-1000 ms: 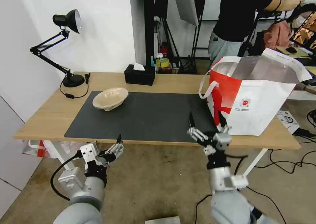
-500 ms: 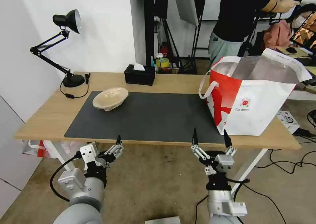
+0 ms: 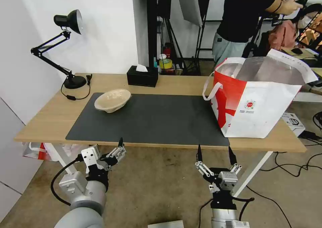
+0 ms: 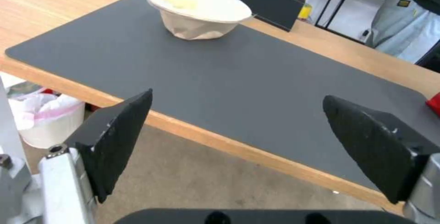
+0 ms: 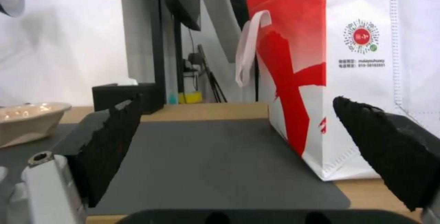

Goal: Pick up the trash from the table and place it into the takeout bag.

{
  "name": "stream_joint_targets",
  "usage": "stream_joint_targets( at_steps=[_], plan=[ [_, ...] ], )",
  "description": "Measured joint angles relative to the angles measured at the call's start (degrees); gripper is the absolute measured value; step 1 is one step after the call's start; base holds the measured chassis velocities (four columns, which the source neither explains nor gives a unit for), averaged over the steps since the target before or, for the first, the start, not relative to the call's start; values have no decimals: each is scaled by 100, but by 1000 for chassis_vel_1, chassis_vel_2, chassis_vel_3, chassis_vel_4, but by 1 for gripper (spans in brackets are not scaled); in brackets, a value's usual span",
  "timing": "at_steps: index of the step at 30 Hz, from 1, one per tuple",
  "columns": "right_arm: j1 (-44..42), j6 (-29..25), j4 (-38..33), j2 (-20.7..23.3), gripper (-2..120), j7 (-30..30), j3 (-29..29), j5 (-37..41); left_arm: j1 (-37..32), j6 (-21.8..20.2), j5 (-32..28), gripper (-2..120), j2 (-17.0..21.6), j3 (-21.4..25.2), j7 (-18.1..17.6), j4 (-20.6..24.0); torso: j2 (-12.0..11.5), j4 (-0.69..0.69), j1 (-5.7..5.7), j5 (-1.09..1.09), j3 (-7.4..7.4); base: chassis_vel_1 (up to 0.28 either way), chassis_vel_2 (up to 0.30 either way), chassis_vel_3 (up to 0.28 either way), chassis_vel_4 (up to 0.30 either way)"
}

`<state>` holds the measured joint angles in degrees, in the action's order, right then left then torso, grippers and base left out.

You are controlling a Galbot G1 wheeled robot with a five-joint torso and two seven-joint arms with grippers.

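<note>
We are holding both grippers spread and empty below the table's (image 3: 167,83) near edge, left gripper (image 3: 118,150) nearer the beige pulp bowl (image 3: 112,100) sitting far-left on the mat (image 3: 151,120). Reaching carelessly, we risk tipping the bowl short of the takeout bag (image 3: 258,97), standing right; right gripper (image 3: 214,154) is waiting.

white wall (image 3: 107,26), black desk lamp (image 3: 63,43) (unlit), brown floor (image 3: 161,187)

Table (image 3: 50,120): light wood grain, smooth, topped by a matt dark grey mat (image 3: 151,120). Bowl (image 3: 112,100): beige, glossy inside, fibrous, probably moulded pulp. Bag (image 3: 265,110): woven-looking cloth outside, shiny silver foil inside. Finger pads (image 5: 110,145): black, rough, rubbery, mounted on pale metal. Lamp (image 3: 68,20): glossy black.
</note>
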<state>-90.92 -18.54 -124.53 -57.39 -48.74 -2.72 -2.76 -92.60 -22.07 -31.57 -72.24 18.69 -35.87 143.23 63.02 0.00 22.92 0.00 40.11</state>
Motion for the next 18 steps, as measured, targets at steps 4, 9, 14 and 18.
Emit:
stream_joint_targets(
  at_steps=[4,9,14,18],
  plan=[
    [-33,57,-29,30,100,-21,-20,64,11,2,1,100,-3,4,-1,0,0,0,0,0,0,0,0,0,0],
    [-54,67,-18,27,100,-22,-30,72,26,2,-4,100,-8,1,-3,0,0,0,0,0,0,0,0,0,0],
    [-85,67,13,19,100,-18,-66,85,35,3,-14,100,-6,-2,-5,0,0,0,0,0,0,0,0,0,0],
    [-114,68,7,27,100,-13,-98,102,34,3,-20,100,-6,-5,-7,0,0,0,0,0,0,0,0,0,0]
  ],
)
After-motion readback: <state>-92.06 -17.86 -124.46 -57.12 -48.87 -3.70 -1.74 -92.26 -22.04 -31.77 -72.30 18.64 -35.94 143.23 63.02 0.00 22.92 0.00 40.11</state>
